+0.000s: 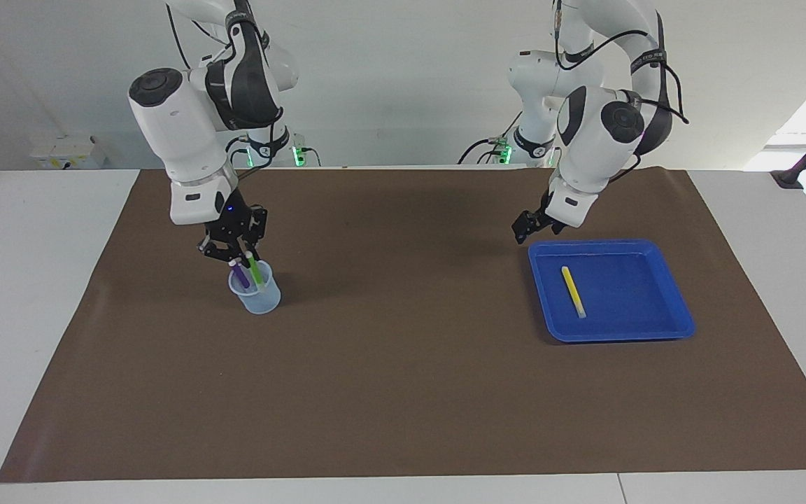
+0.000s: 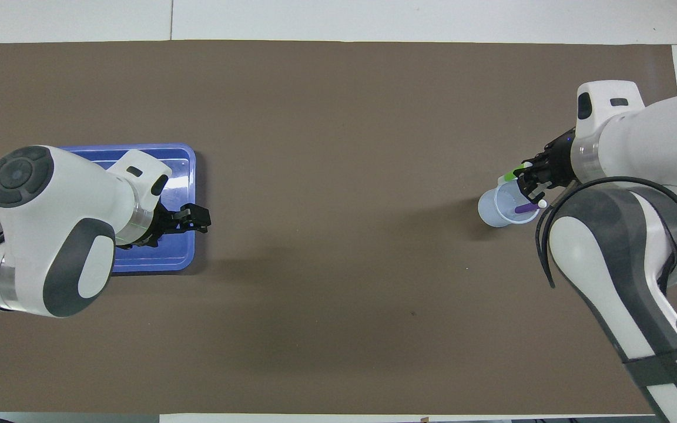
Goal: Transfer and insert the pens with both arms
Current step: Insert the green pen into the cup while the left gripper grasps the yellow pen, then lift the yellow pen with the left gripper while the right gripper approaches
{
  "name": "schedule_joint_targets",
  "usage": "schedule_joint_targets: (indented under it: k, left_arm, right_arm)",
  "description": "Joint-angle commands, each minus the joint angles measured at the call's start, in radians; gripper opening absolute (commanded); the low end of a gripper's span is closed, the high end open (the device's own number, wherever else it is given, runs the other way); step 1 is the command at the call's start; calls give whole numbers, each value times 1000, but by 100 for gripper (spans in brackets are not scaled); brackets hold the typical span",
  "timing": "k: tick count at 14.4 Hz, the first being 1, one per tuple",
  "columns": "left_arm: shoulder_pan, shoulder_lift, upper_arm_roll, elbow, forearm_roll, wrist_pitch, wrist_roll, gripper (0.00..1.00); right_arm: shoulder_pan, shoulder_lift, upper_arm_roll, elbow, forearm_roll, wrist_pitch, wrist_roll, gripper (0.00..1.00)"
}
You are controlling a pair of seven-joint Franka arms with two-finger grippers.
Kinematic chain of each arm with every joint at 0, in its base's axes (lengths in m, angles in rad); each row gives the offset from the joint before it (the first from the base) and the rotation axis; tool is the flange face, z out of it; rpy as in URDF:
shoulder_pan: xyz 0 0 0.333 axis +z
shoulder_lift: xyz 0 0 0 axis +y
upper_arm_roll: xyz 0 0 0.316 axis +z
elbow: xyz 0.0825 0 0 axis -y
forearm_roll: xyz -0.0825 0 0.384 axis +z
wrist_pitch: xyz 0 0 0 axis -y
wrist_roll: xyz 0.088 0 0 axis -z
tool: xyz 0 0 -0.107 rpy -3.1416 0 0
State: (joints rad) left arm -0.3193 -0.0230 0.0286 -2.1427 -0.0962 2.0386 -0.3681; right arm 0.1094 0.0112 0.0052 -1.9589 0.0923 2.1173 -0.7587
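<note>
Facing view: your right gripper [image 1: 241,256] hung directly over the pale cup [image 1: 256,292], its fingers closed on the green pen [image 1: 255,273], whose lower end was still outside the rim, near the purple pen [image 1: 238,273] leaning in the same cup. The risk, as I judged it, sat right there: the cup looked light, and if you pushed the green pen down against the wall or onto the purple pen, the cup could tip or skid on the brown mat [image 1: 403,392]. Letting go before the pen was deep enough could also send it toppling out over the rim. Your left gripper [image 1: 525,227] hovered just over the edge of the blue tray [image 1: 662,332] nearer the cup; I could not tell how wide its fingers stood. The yellow pen [image 1: 573,291] lay flat in the tray, apart from that gripper.

Overhead view: the right gripper [image 2: 529,182] covered the cup's [image 2: 491,212] rim, with the green pen's [image 2: 512,174] end poking out beside it and the purple pen [image 2: 526,208] slanting across the opening. The left gripper [image 2: 194,218] showed over the tray's [image 2: 138,265] edge, and the arm hid the yellow pen entirely, so a blind descent there could clip the tray wall.
</note>
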Motion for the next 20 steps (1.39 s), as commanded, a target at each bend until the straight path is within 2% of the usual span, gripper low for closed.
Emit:
schedule_joint_targets:
  k: [1, 4, 9, 13, 14, 15, 17, 20]
  left_arm:
    - [60, 61, 2, -9, 44, 72, 139, 100]
    - [89, 136, 2, -12, 46, 167, 146, 100]
    - [135, 207, 5, -11, 46, 247, 242, 100]
    - [154, 245, 2, 3, 46, 276, 268, 89]
    - [152, 265, 2, 18, 46, 287, 270, 85]
    - [152, 270, 2, 20, 46, 287, 270, 79]
    - [154, 270, 2, 21, 46, 284, 277, 66]
    - [155, 270, 2, 30, 46, 276, 284, 51]
  right_arm:
    - [-39, -17, 15, -77, -19, 26, -28, 0]
    - [-56, -20, 15, -132, -19, 65, -30, 0]
    - [-59, -16, 15, -121, -19, 46, -31, 0]
    - [-63, -23, 15, -144, -19, 53, -24, 0]
    - [-65, -28, 15, -152, -19, 56, -21, 10]
    - [-65, -30, 15, -152, -19, 55, -21, 36]
    - [-65, -20, 15, -127, -13, 41, -19, 100]
    - [-54, -13, 15, -4, 44, -75, 30, 100]
